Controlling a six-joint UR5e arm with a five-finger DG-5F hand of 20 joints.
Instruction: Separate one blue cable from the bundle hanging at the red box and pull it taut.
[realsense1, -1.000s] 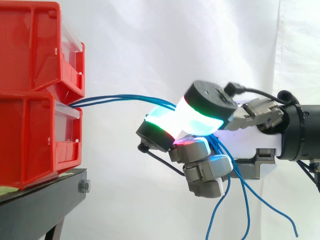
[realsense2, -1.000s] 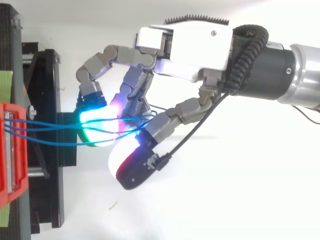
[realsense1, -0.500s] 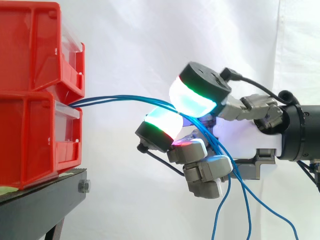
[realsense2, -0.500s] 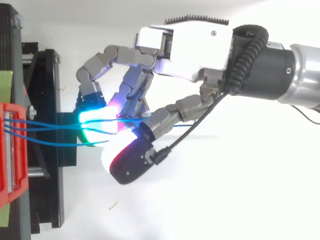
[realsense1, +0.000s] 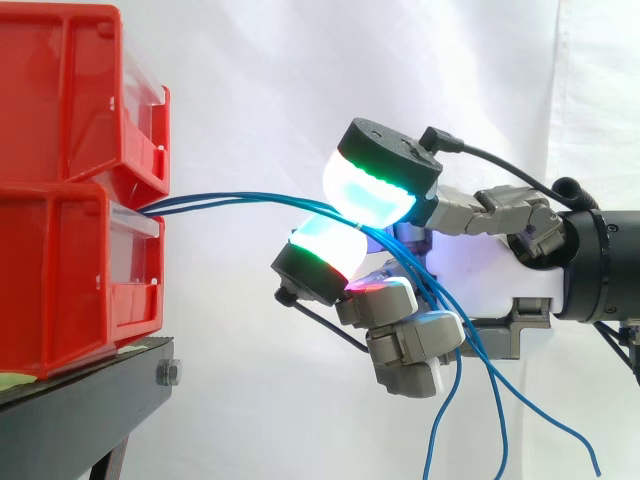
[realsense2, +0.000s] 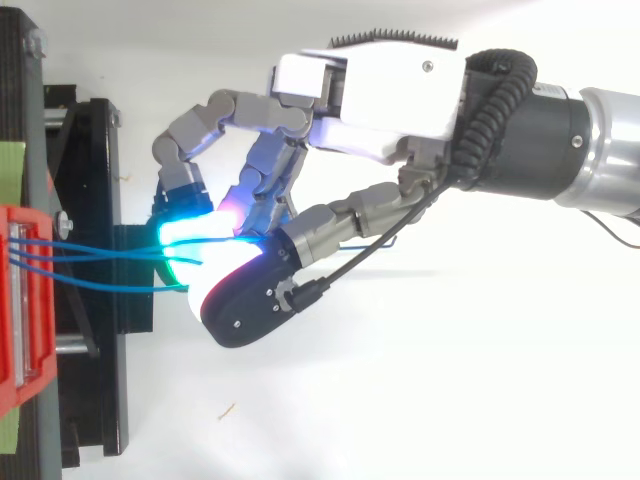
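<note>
Hand (realsense2: 380, 90) curled, thumb laid over all the blue cables (realsense1: 230, 197) from the red box (realsense1: 70, 270) — I'd isolate one strand first — then draw back steadily.

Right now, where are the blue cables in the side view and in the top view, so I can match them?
Side view: the blue cables leave the red bins at middle left, run right into the hand, then hang toward the lower right.
Top view: the blue cables start at the left edge and run right to the hand, left of centre.
Shared landmark: the red bins where they start.
</note>
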